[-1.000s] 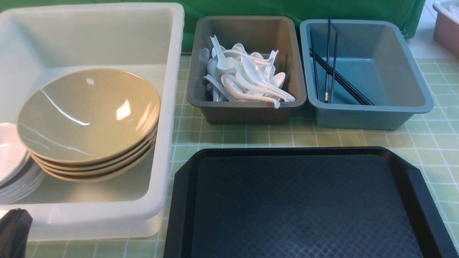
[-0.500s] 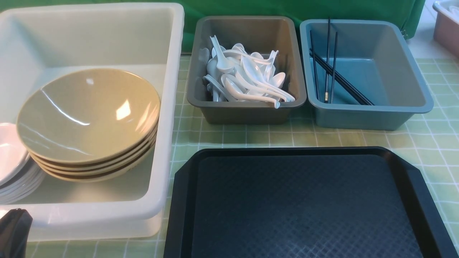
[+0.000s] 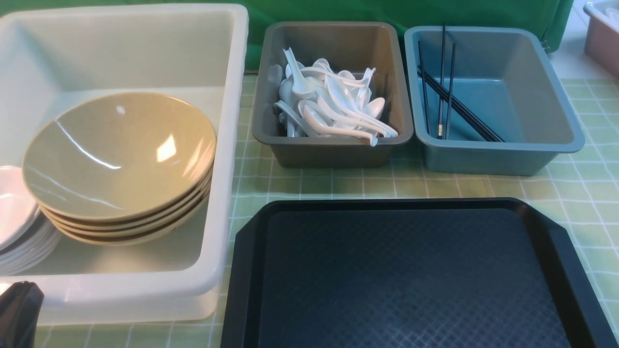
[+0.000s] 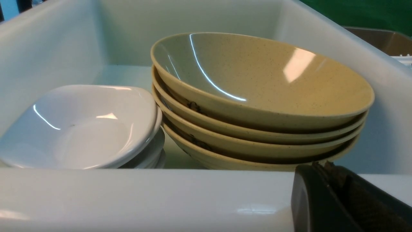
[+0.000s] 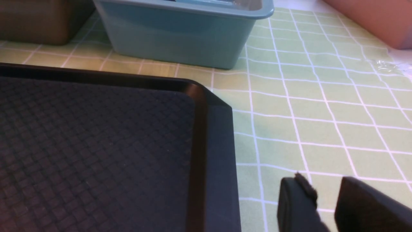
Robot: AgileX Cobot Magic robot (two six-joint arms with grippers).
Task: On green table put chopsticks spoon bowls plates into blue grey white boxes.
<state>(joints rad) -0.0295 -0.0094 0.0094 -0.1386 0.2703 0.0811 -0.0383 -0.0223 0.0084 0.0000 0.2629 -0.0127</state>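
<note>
Front view, taken left to right, with the wrist views to help us:

- White plates (image 3: 29, 251), one stack: we find them inside the large white box (image 3: 227, 121), by its left side, the top one tilted.
- Bowls (image 3: 121, 159), tan and glossy, nested: we count four rims, all leaning, in the same white box, just beside the plates.
- Left pincer (image 4: 326, 167): fingertips drawn together with nothing between them, at the near rim of the white box; we cannot tell whether it touches.
- Spoons (image 3: 333, 101), white, a loose heap: we see them in the grey-brown box (image 3: 333, 157), some handles reaching its near rim.
- Tray (image 3: 406, 275), black, textured: lies flat on the counter (image 3: 314, 183), in front of the grey-brown and blue boxes.
- Chopsticks (image 3: 469, 116), black: all in the blue-grey box (image 3: 488, 162); some stand leaning toward its far wall, others lie slantwise in a bundle. We cannot count the bundle.
- Right pincer (image 5: 322, 183): out of the front view; our right wrist view shows a narrow gap between its fingers, nothing held, above the checked green cloth (image 5: 312, 129) to the right of the tray.
- Pink box (image 3: 604, 43), partly in view: we note it at the far right, beyond the cloth, on a white surface (image 3: 575, 53).
</note>
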